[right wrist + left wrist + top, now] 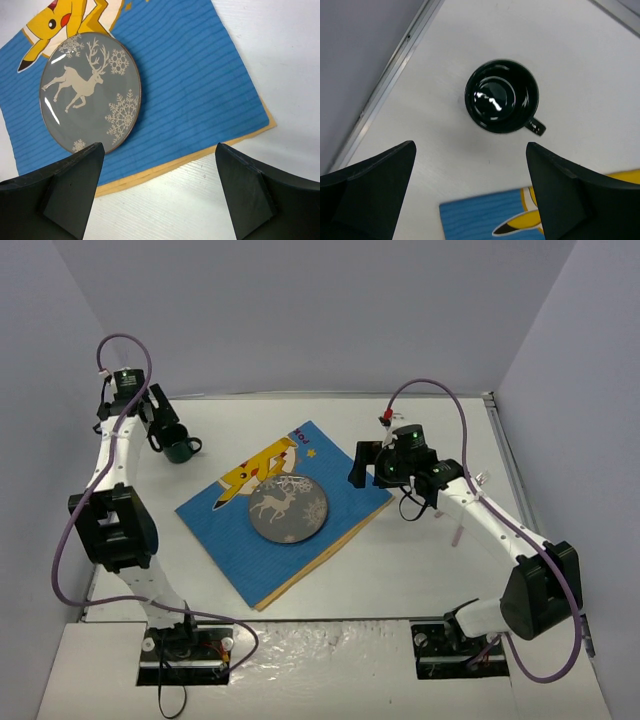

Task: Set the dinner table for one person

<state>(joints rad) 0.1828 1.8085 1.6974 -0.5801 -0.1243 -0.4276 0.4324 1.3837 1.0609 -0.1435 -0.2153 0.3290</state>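
The white dinner table [420, 565] carries a blue-and-yellow cartoon placemat [230, 530], lying askew. A grey plate with a white reindeer [288, 508] sits on the mat's middle. A dark green mug [181, 449] stands upright and empty on the bare table, off the mat's far-left corner. My left gripper [163, 428] hovers over the mug, open and empty. In the left wrist view the mug [501, 96] lies beyond my spread fingers [375, 185]. My right gripper [363, 466] is open and empty above the mat's right edge. In the right wrist view, the plate [90, 97] is up-left.
Grey walls close the table in at the back and both sides, with a metal rail [395, 75] along the left edge near the mug. A thin pale stick-like object [458, 533] lies on the table under the right arm. The mat's corner [485, 220] shows between my left fingers.
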